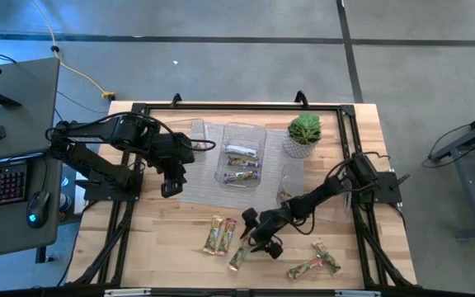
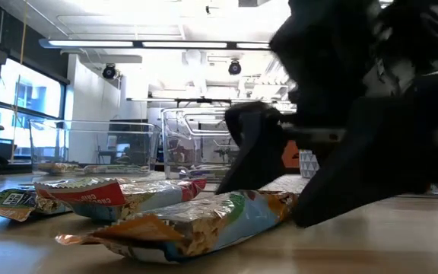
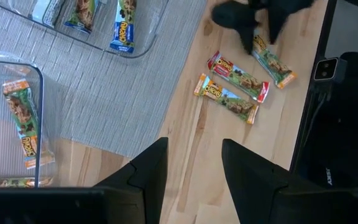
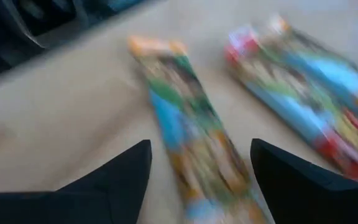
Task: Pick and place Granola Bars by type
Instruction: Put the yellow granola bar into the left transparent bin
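Sorting stood partly done. Several granola bars (image 1: 242,162) lay in the clear trays (image 1: 258,139); others remained loose on the table (image 1: 171,235). The right hand (image 1: 251,233), fingers spread and empty, hovered over one loose bar (image 1: 239,256). The left hand (image 1: 171,184), part-open and empty, waited beside the trays.

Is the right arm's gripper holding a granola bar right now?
No: the right gripper hangs with jaws open astride the green-and-orange wrapped granola bar lying on the table.

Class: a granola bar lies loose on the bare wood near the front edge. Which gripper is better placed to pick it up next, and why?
Right. The right gripper is open, low over the granola bar; the left gripper hangs empty by the clear trays.
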`<action>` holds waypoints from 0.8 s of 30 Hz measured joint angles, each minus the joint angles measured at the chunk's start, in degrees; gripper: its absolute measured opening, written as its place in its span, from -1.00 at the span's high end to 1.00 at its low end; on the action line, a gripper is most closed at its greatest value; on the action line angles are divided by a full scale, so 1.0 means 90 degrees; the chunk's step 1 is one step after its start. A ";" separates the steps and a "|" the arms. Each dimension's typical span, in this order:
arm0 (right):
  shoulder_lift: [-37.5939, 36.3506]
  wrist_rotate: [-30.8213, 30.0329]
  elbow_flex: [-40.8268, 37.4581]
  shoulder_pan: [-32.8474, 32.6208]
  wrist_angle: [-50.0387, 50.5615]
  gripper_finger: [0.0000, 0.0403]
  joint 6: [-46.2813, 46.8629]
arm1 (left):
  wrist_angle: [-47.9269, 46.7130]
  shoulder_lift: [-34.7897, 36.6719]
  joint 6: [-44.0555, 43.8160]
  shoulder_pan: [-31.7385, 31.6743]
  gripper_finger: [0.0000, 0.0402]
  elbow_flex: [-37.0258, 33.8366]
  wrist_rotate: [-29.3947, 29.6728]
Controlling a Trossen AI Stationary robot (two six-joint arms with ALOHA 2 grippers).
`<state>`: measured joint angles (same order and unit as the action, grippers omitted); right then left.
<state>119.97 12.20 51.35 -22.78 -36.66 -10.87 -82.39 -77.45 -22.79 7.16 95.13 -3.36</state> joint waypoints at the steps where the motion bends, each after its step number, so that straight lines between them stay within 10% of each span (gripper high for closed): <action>1: 0.0115 0.0088 0.0090 -0.0007 -0.0125 -0.30 -0.0054 | 0.0002 0.0000 0.0000 0.0000 0.27 0.0000 0.0001; 24: 0.0196 0.0564 0.0495 0.0211 0.0240 0.00 0.0162 | -0.0010 0.0000 0.0000 0.0002 0.27 0.0000 -0.0007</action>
<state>121.73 17.28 55.81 -20.88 -34.50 -9.41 -82.48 -77.45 -22.79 7.18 95.13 -3.42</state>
